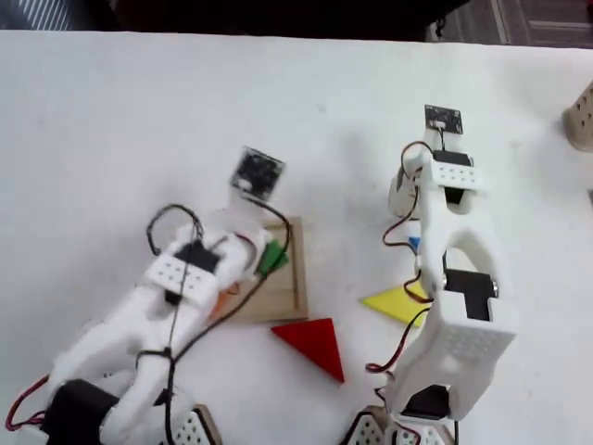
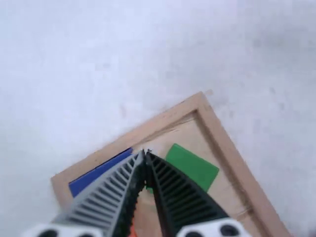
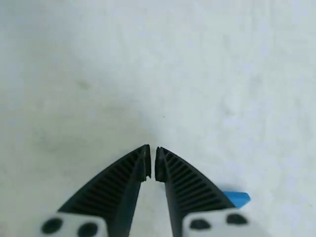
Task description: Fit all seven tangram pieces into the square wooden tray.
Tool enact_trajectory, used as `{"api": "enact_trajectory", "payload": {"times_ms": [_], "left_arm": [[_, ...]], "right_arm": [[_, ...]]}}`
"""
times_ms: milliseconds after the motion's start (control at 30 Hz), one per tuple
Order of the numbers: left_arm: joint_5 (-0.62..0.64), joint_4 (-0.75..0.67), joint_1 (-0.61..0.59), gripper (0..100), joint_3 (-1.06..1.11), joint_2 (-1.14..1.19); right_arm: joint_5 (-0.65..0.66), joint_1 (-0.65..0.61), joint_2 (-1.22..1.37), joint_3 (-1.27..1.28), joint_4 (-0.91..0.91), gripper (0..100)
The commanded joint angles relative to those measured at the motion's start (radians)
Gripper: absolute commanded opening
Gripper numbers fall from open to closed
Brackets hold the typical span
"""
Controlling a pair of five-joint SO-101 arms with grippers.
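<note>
Three pieces lie in the tray (image 2: pixel 217 133), left of centre on the table (image 1: pixel 139 111): a green piece (image 2: pixel 192 165), an orange piece and a blue piece (image 2: pixel 98 174), the blue along the rim. Left gripper (image 2: pixel 146 157) hangs over them, jaws pressed together at the tips, pinching nothing. Red triangle (image 1: pixel 313 345) sits just right of the tray's near corner. Yellow piece (image 1: pixel 397 302) lies farther right, partly under the right arm. Right gripper (image 3: pixel 152 163) is over bare table, jaws all but touching, holding nothing. Light-blue piece (image 3: pixel 239 198) lies just beside it.

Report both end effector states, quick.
Left end effector: closed, nothing between its tips, over the wooden tray.
Right end effector: closed, holding nothing.
</note>
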Motion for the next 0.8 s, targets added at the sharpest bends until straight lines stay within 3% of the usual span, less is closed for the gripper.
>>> {"api": "enact_trajectory", "payload": {"times_ms": [0, 100, 300, 533, 767], "left_arm": [[0.009, -0.149, 0.133, 2, 0.071, -0.056], [0.008, -0.167, 0.185, 2, 0.094, -0.054], [0.006, -0.104, 0.174, 2, 0.02, 0.11], [0.005, 0.063, 0.11, 2, -0.123, 0.209], [0.005, 0.081, -0.005, 2, -0.126, 0.211]], "right_arm": [[0.0, -0.007, -0.007, -0.048, 0.007, 1.8], [0.0, -0.007, -0.007, -0.048, 0.008, 1.8], [0.0, -0.005, -0.007, -0.048, 0.008, 1.8], [0.0, -0.001, -0.007, -0.048, 0.021, 1.8], [0.0, -0.001, -0.007, -0.049, 0.021, 1.8]]}}
